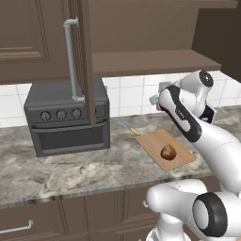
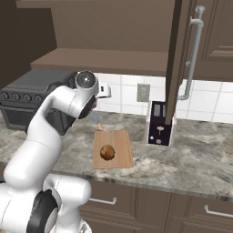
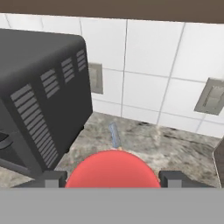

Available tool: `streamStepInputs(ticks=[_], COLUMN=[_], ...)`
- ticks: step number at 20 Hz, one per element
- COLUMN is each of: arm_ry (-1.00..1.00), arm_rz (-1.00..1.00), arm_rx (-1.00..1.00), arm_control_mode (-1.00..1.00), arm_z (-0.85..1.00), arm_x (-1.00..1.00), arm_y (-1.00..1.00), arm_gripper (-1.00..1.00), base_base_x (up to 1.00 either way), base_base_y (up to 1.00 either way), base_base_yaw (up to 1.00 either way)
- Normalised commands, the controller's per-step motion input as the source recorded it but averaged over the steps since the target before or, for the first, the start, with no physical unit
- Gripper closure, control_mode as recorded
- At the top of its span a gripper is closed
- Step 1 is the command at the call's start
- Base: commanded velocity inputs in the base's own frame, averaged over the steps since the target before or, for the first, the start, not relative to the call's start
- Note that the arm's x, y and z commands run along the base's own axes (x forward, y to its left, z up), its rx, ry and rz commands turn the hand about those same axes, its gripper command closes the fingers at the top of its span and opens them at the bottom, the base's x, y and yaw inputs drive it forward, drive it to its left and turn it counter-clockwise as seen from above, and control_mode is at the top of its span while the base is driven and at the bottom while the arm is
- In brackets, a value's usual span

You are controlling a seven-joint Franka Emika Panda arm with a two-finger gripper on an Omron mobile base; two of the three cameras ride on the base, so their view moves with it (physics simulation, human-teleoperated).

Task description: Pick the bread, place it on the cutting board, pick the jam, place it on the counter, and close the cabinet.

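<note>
Below the open cabinet [image 1: 84, 56], the counter [image 1: 70, 174] lies straight under the hand [image 3: 112, 178], which grips the jam [image 3: 112, 170] aloft beyond the far end of the cutting board [image 1: 164, 148], where the bread [image 1: 168, 152] sits.

The bread [image 2: 107, 152] sat on the cutting board [image 2: 120, 160] upon the bench [image 2: 191, 159]. A toaster [image 2: 159, 123] stood nearby, behind the open cabinet [image 2: 179, 59] door's edge.
</note>
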Motion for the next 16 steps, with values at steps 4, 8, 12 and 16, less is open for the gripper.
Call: streamStepInputs(ticks=[4,8,12,16], arm_ry=[0.00,0.00,0.00,0.00], arm_rz=[0.00,0.00,0.00,0.00], arm_rx=[0.00,0.00,0.00,0.00], arm_control_mode=[-1.00,-1.00,-1.00,-1.00], arm_z=[-0.29,-0.28,-0.27,-0.26], arm_x=[0.00,0.00,0.00,0.00], arm_y=[-0.45,-0.46,-0.43,-0.41], arm_gripper=[1.00,1.00,1.00,1.00], base_base_x=[0.00,0.00,0.00,0.00], base_base_y=[0.00,0.00,0.00,0.00], base_base_yaw=[0.00,0.00,0.00,0.00])
